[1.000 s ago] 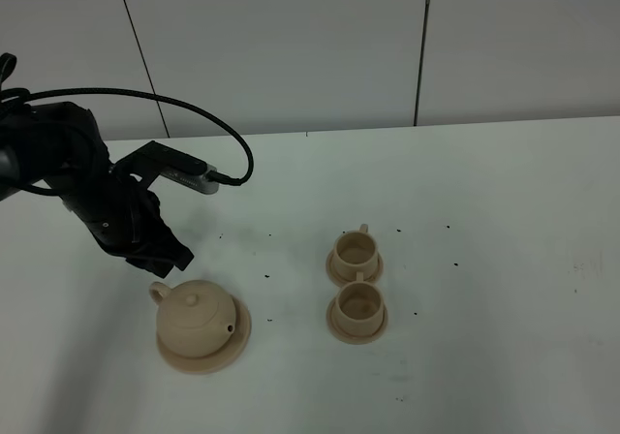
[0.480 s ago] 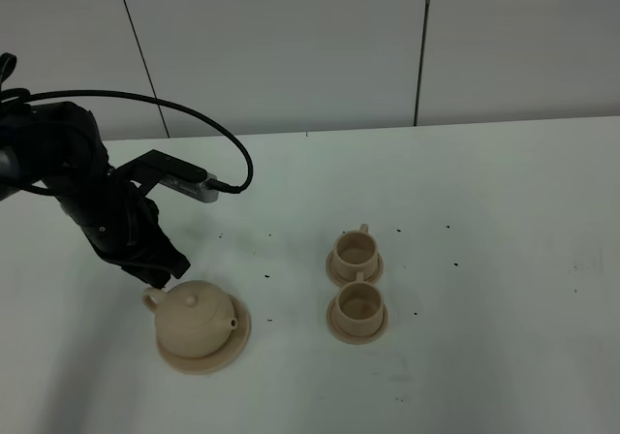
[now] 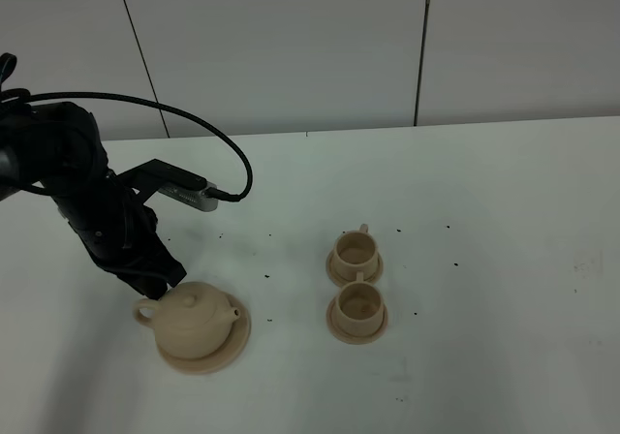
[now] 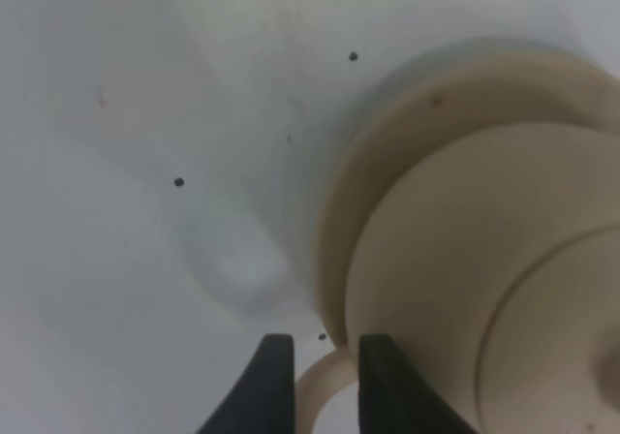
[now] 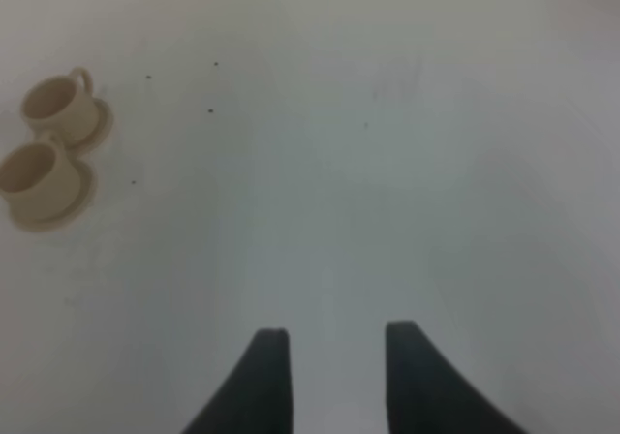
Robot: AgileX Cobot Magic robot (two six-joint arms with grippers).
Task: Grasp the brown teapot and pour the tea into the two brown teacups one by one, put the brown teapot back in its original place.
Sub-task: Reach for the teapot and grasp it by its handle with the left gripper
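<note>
Grasping is the step in hand: the left gripper (image 4: 325, 356) has its two dark fingers (image 4: 274, 386) pinched on the loop handle (image 4: 310, 381) of the squat, round, light-tan clay teapot (image 3: 194, 320). The teapot sits on its flat, round, tan clay saucer (image 3: 237, 342) at the near left of the white table (image 3: 484, 260). To do this well, I would judge that the hold should be firm and set deep on the loop before any lift, then the rise kept straight up and level, so the knobbed lid (image 3: 190, 299) stays seated and the pot clears the saucer without dragging it. The two small tan clay teacups, the farther (image 3: 355, 250) and the nearer (image 3: 357, 303), stand touching on their little saucers, well apart to the right. The right gripper (image 5: 334, 356) hangs over bare table with its jaws spread and nothing between them. The wrist view's edge cuts off the lower handle, so the depth of the hold is unclear. In the high view the arm covers the fingertips, the right arm is out of sight, and whether the teapot holds tea cannot be seen.
</note>
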